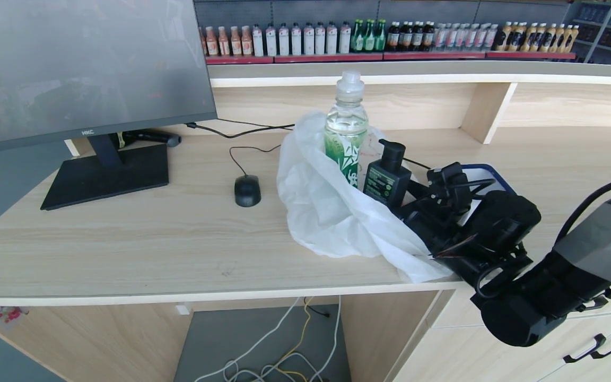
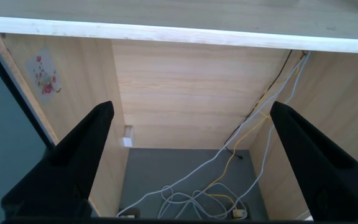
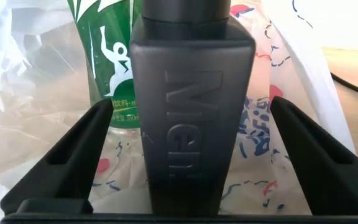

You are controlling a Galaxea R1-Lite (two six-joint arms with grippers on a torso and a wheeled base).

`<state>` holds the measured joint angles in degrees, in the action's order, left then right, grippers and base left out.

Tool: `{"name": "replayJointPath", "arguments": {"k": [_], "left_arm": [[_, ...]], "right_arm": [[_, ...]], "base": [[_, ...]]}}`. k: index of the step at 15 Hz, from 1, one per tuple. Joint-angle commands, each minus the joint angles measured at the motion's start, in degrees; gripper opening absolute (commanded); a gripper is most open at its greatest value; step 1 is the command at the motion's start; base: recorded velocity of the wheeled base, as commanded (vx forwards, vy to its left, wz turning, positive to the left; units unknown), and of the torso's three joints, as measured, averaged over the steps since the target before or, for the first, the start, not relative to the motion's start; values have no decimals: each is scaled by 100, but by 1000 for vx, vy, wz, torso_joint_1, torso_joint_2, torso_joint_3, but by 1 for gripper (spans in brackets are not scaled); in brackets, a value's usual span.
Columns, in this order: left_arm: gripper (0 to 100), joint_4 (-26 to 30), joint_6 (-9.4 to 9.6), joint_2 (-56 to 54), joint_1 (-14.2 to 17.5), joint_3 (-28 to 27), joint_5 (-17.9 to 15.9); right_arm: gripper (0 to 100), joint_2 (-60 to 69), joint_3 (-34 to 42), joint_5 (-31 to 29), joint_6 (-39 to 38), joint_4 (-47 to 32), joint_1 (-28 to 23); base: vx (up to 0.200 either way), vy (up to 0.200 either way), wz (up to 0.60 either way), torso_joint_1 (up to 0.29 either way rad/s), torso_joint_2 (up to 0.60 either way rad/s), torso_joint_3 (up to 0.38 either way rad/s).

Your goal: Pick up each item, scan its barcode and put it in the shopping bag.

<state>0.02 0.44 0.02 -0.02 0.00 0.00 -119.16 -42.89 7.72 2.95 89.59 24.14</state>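
You are well into the task, judging by how things lie. The shopping bag [image 1: 321, 212] sits slumped open on the counter [image 1: 125, 233], and the green-labelled drink bottle [image 1: 346, 138] stands upright inside it, so that item looks finished. The dark pump bottle [image 1: 386, 180] stands just beside it at the bag's mouth, with printed bag film behind it, so you can take it as in the bag or nearly so. Your right gripper [image 3: 191, 109] brackets this bottle with its jaws spread wide and a gap on each side, so it holds nothing. Your left gripper [image 2: 191, 112] is held higher than the counter edge, facing the cabinet recess, jaws apart and empty. Behind the right arm lies a blue-rimmed tray [image 1: 488, 171]. The arm hides its contents, so you cannot tell whether any items are left to scan.
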Motion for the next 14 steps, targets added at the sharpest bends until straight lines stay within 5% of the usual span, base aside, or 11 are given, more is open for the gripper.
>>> {"name": "replayJointPath", "arguments": {"k": [1,10,14], "left_arm": [[100,6,0,-2,2,0,0],[100,-2,0,-2,2,0,0],[100,-2,0,-2,-6,0,0]], "right_arm": [[100,306,17,19,4,41,12],[100,1123,123,28,4,41,-14],[100,2661,1837,11,-66,41,-6]], "base": [[0,0,0,0,0,0],[0,0,0,0,0,0],[0,0,0,0,0,0]]}}
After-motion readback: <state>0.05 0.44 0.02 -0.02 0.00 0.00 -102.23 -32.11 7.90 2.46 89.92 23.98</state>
